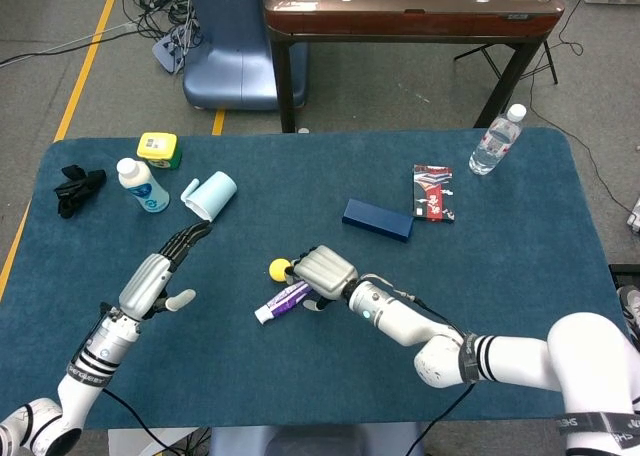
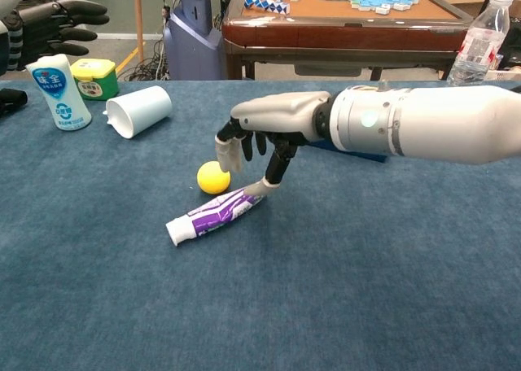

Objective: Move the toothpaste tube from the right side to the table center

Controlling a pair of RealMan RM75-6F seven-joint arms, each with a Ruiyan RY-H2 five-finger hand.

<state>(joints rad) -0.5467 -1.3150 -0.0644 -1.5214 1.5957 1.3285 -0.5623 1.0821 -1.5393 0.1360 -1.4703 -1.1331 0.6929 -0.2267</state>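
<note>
In the head view, the toothpaste tube (image 1: 283, 302) lies on the blue table (image 1: 520, 246) just below mid-frame, its long axis running from lower left, cap end, to upper right. Our right hand (image 1: 322, 272) sits over that upper-right end, far nearer than our left hand (image 1: 160, 273), which hangs open at lower left, fingers spread. A yellow ball (image 1: 279, 268) is just beside the tube. In the chest view, we see what the top view hides: the right hand (image 2: 269, 135) is raised, fingers loosely apart, one fingertip (image 2: 269, 181) touching the tube's (image 2: 213, 215) rear end, nothing gripped. The tube rests flat on the cloth.
</note>
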